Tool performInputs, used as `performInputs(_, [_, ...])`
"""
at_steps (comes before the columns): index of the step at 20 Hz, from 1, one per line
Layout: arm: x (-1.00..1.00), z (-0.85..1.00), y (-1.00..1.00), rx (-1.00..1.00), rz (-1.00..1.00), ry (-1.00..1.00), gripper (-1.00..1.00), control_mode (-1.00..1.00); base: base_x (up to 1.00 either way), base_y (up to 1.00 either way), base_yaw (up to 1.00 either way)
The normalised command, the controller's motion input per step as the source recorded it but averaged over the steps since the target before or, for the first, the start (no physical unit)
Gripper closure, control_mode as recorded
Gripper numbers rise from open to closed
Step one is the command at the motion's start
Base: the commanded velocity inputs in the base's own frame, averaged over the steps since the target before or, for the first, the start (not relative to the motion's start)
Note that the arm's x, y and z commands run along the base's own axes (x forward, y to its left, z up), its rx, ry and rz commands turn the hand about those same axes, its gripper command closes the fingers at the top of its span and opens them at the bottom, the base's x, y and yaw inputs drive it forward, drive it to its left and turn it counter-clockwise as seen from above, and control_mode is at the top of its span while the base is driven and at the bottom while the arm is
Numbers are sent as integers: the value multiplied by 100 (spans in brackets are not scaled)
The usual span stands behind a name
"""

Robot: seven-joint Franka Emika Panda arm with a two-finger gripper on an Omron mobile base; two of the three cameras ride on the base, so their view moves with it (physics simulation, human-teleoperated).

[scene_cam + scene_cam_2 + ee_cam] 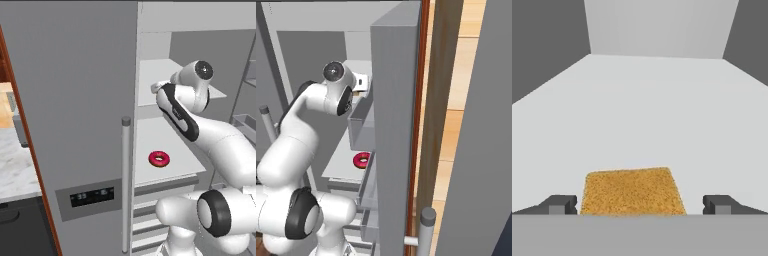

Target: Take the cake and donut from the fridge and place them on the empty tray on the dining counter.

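The fridge (75, 100) has its right door swung open, showing white shelves. The donut (159, 158), a ring with pink-red icing, lies on the middle shelf (150, 135) and shows again past the door's edge as the donut (361, 160). My arm reaches in over the upper shelf (150, 75), above the donut. In the hand view the cake (632, 192), a golden-tan square block, lies flat on the white shelf. My gripper (639, 204) is open, with one fingertip on each side of the cake and a gap at both sides.
The open fridge door (396, 125) stands close on my right, with grey door bins (361, 120) on its inner side. The closed left door has a long bar handle (125, 185) and a dark dispenser panel (92, 196). A marble worktop (15, 165) lies to the left.
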Motion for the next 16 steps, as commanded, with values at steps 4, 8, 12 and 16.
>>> performInputs(4, [27, -22, 0, 0, 0, 0, -100, -100, 0, 0, 0])
performInputs(8, [24, -25, 0, 0, 0, 0, -100, -100, 0, 0, 0])
performInputs(12, [40, -34, 5, 0, 0, 3, 100, -100, 0, 0, 0])
performInputs(16, [15, -25, 0, 4, 1, 1, 100, -100, 0, 0, 0])
